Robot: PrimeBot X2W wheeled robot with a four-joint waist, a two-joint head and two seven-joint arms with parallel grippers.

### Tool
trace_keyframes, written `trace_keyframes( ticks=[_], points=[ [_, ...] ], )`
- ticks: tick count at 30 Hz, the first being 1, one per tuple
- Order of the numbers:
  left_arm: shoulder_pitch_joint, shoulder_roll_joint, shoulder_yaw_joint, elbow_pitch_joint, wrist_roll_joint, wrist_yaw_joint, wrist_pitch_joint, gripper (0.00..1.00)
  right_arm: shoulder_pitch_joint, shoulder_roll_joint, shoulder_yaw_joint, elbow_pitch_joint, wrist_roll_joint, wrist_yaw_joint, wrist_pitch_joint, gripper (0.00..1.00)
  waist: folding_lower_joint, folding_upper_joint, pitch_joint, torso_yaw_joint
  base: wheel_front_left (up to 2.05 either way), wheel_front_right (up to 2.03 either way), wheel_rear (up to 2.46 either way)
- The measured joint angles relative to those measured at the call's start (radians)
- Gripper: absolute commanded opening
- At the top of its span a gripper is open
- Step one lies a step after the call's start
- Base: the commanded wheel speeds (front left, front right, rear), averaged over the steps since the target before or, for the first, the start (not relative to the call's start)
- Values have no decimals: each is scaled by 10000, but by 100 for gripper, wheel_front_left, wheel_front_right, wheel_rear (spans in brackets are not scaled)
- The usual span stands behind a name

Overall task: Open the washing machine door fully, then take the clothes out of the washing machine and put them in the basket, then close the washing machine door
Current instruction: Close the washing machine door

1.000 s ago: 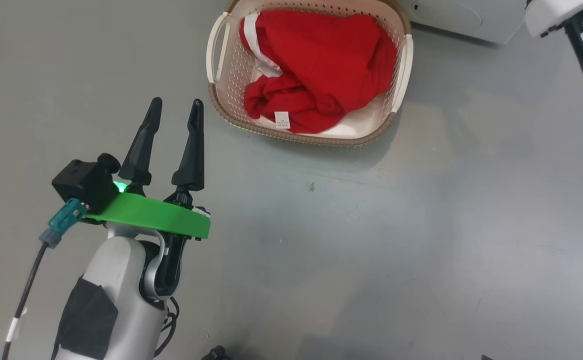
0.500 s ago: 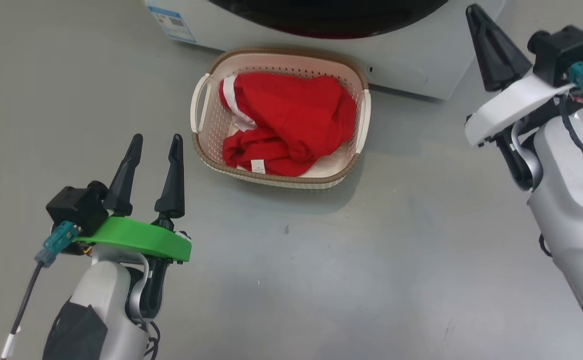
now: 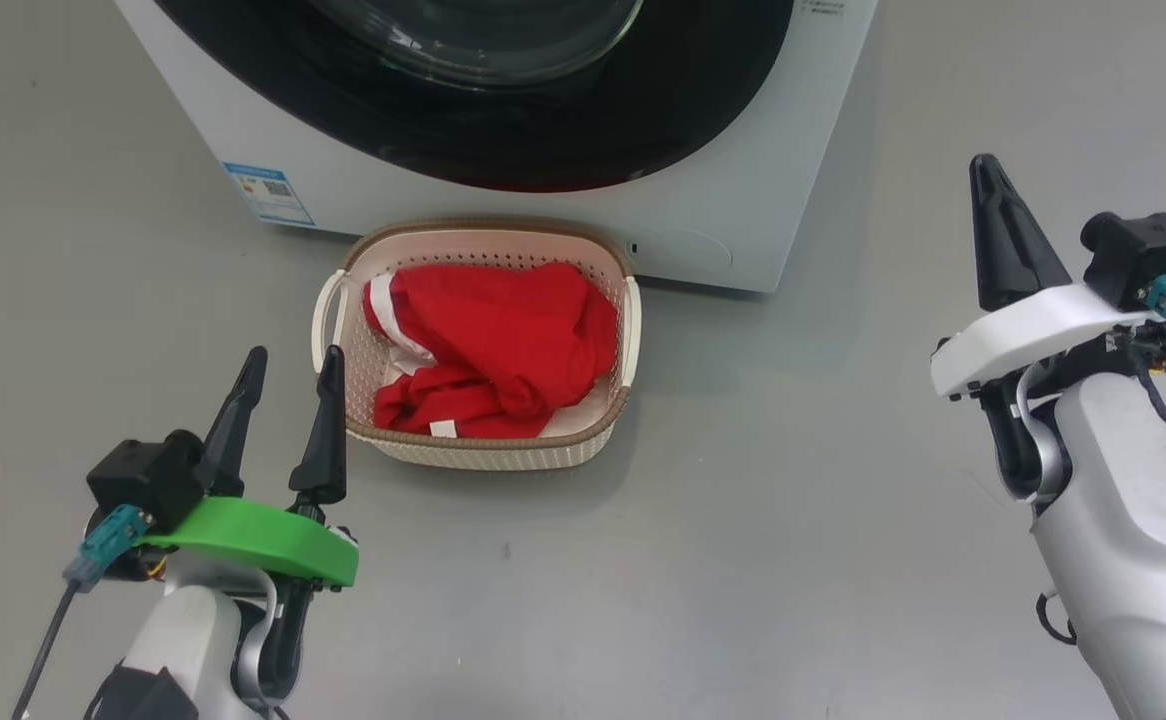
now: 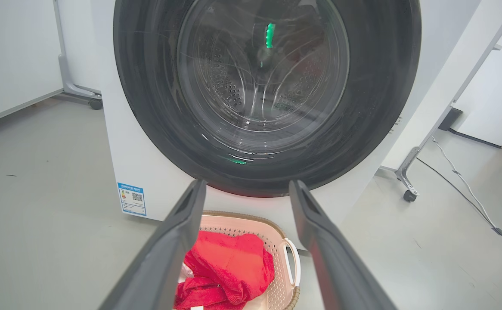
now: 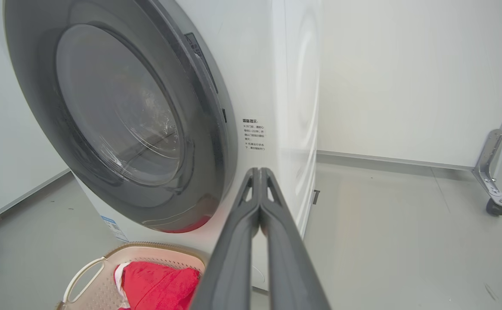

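Observation:
The white washing machine [image 3: 743,200] stands ahead with its black-rimmed round door [image 3: 503,110] lying flat against the front. Through the door's glass [image 4: 261,69] the steel drum shows. On the floor just before the machine sits the cream basket [image 3: 483,452] holding the red clothes [image 3: 498,345] with white trim. My left gripper [image 3: 288,362] hovers open and empty to the left of the basket. My right gripper [image 3: 985,165] is shut on nothing, off to the right of the machine. In the right wrist view its fingers [image 5: 257,206] press together before the machine's front corner.
A blue label sticker [image 3: 268,192] marks the machine's lower left front. Grey floor spreads on all sides. Wheeled metal frame legs [image 4: 408,193] and a white cable [image 4: 470,193] lie to the machine's right. White walls stand behind.
The head camera has tilted up, so the basket slid down the picture and the washing machine and its door came into view. The right arm has entered the picture. Both grippers kept their states.

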Motion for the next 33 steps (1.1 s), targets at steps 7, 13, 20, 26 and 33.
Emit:
trace_keyframes(
  ticks=[7,13,20,26,33],
  points=[
    [607,115,259,23,10,0,0,100,1262,313,-336,-667,0,-73,0,0,0,0,-775,-570,0,0,0],
    [1038,117,529,-50,10,0,0,100,2243,596,-470,-1057,-12,-73,0,0,0,0,-1247,-920,0,0,0],
    [1195,109,608,-171,313,0,0,100,2865,742,-815,-1597,-94,-138,0,73,0,0,-1429,-1293,0,0,0],
    [1282,48,694,-251,387,0,0,100,3303,792,-911,-1879,-489,-161,0,100,-1,0,-1446,-1343,0,0,0],
    [1399,-17,842,-270,387,0,0,100,3631,932,-1007,-2121,-633,-161,2,100,-1,0,-1502,-1352,0,0,0]
  ],
)
